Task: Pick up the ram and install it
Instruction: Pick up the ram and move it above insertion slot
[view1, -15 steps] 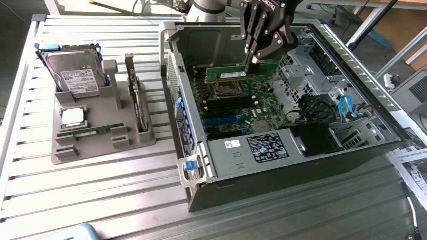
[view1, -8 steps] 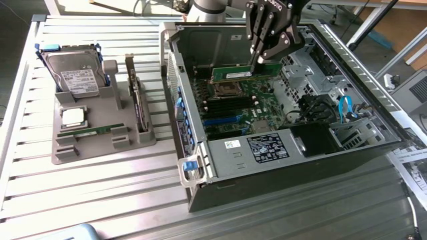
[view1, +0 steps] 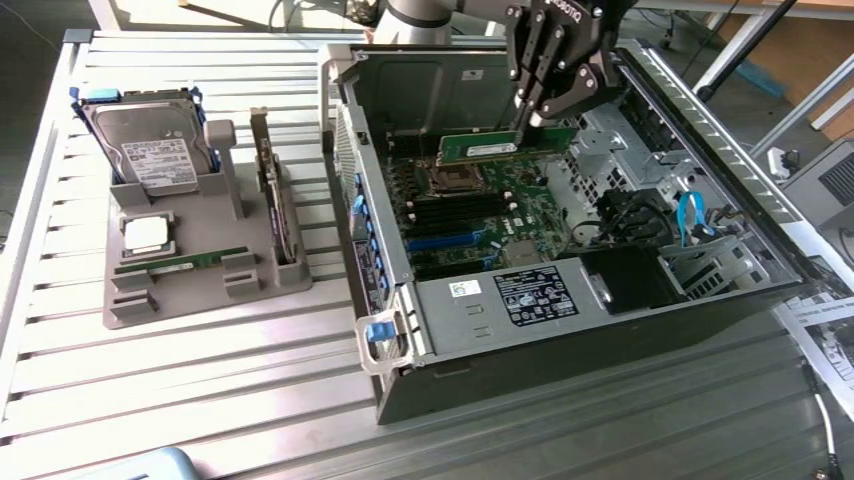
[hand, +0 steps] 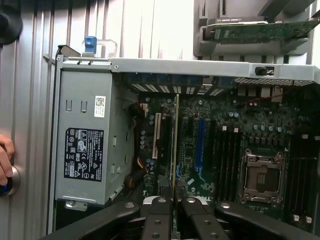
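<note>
Open side up, the computer case (view1: 427, 80) leaves clear room above the motherboard (view1: 507, 215), where the gripper (view1: 533, 125) hangs clamped on the ram (view1: 481, 148). The power supply (view1: 534, 295), the drive cage (view1: 714, 265) and the case's raised walls hem that space. A person's hand (hand: 4, 162) is outside the power-supply end.

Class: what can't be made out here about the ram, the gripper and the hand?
Wrist view: the ram is edge-on, so its chips are unseen.
Exterior view: the gripper covers part of the ram where it clamps it.
Wrist view: the hand is cut off by the picture edge.
</note>
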